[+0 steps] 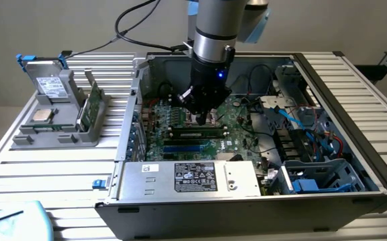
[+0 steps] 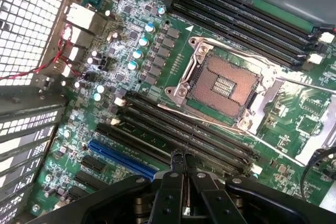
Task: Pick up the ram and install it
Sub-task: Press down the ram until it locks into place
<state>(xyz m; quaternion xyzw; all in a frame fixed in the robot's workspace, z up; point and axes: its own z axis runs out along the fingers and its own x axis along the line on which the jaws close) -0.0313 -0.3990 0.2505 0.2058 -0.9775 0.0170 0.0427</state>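
Claw closed, holding nothing, tips just above the black memory slots. Ram seated in motherboard, frame centre.

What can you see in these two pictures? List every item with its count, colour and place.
computer case: one, black, open, on the slatted table
motherboard: one, green, inside the case
CPU socket: one, silver, empty, on the motherboard
ram: one, green, lying across the motherboard's middle
power supply: one, silver, at the case's near edge
holder: one, grey, on the table, exterior view's left
drive: one, grey, white label, in the holder
gripper: one, black, shut, close beside the ram
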